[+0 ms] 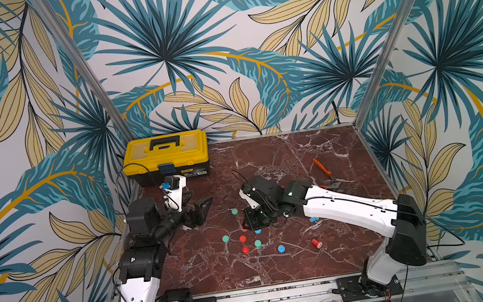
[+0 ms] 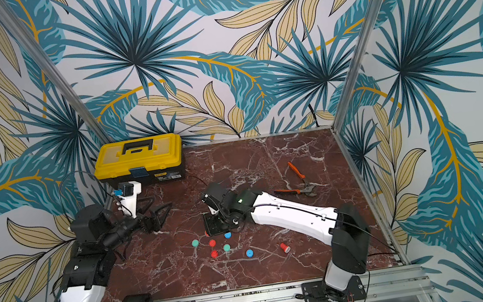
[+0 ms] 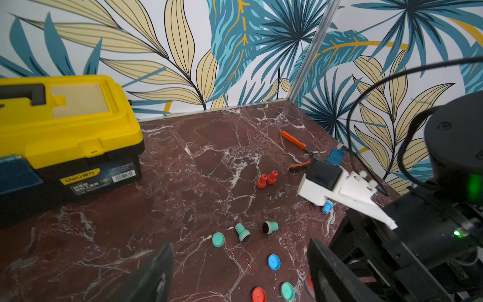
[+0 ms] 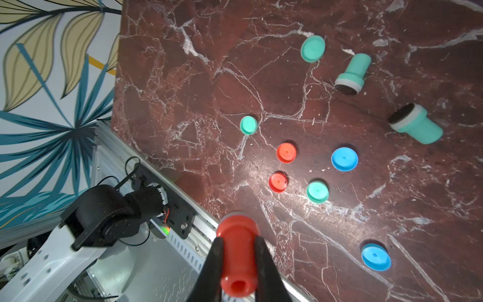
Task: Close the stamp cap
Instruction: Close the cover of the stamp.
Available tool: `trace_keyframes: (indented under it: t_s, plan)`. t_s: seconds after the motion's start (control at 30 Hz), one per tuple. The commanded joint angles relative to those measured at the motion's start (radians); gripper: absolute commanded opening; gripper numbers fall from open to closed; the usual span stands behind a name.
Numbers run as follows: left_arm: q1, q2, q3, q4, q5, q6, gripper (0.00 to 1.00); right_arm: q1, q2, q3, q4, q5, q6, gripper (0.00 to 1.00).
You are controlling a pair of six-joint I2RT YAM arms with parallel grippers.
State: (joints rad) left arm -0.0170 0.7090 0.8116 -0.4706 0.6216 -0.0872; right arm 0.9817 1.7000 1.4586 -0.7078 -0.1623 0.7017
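My right gripper [image 4: 238, 240] is shut on a red stamp [image 4: 237, 261], gripped by its handle; its base points out past the fingertips. In both top views this gripper [image 1: 249, 224] hangs low over the caps. Two red caps [image 4: 286, 152] [image 4: 278, 182] lie loose on the marble beneath it, among green caps [image 4: 317, 192] and blue caps [image 4: 344, 159]. My left gripper [image 3: 237, 258] stands open and empty, off to the left [image 1: 197, 201], apart from all of them.
Two uncapped green stamps [image 4: 352, 73] lie on their sides, and two red stamps [image 3: 266, 180] stand beyond them. A red stamp [image 1: 317, 243] and a blue stamp [image 1: 313, 219] lie near the right arm. A yellow toolbox [image 1: 166, 151] sits back left, orange pliers [image 1: 323, 172] back right.
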Motion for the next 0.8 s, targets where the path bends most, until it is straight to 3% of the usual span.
trace_keyframes:
  t_s: [0.0,0.4,0.77]
  plan:
    - [0.010,-0.021,-0.029,-0.008,-0.070,-0.027,0.82,0.007,0.075,0.047,-0.069,0.074,-0.036,0.07]
    - [0.011,-0.105,-0.054,-0.006,-0.295,-0.021,0.87,0.011,0.287,0.106,-0.017,0.040,-0.034,0.07]
    - [0.019,-0.071,-0.063,-0.002,-0.238,-0.042,0.87,0.023,0.363,0.102,0.019,0.021,-0.024,0.07]
